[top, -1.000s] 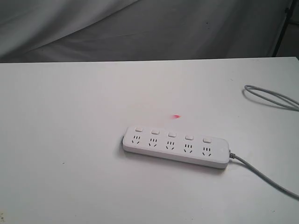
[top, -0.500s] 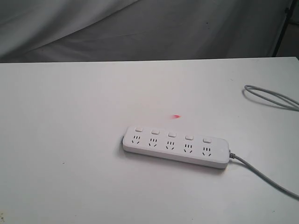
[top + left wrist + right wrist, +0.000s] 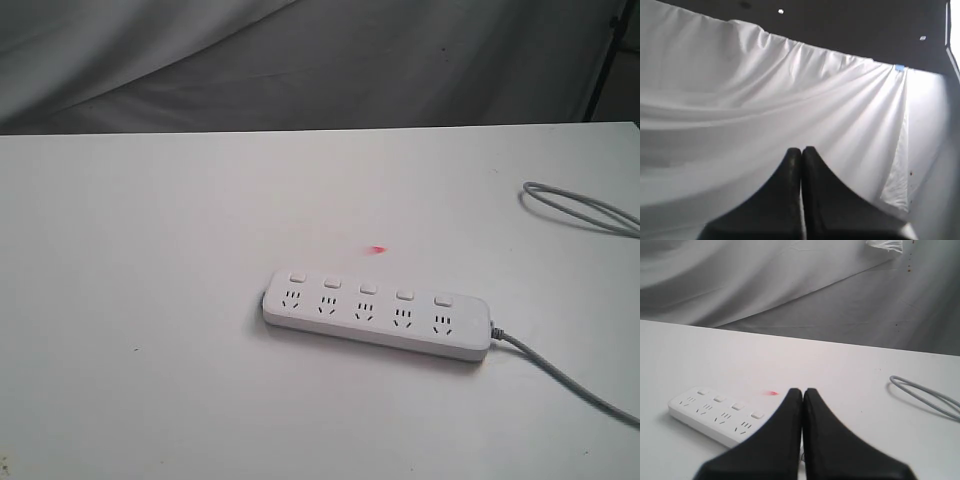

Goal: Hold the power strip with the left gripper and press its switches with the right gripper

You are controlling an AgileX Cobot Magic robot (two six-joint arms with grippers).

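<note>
The white power strip [image 3: 377,314] lies flat on the white table, its grey cord [image 3: 565,377] trailing off to the right. Five small white switches [image 3: 368,288] run in a row above the sockets. Neither arm shows in the exterior view. In the right wrist view my right gripper [image 3: 803,391] is shut and empty, hovering apart from the power strip [image 3: 710,414], whose cord end it hides. My left gripper [image 3: 801,150] is shut too, with only draped white cloth behind it; the strip is out of that view.
A separate loop of grey cable [image 3: 580,208] lies at the table's right edge, also the cable loop [image 3: 925,396] in the right wrist view. A small red spot [image 3: 378,250] marks the table just behind the strip. Grey-white cloth [image 3: 300,60] hangs behind the table.
</note>
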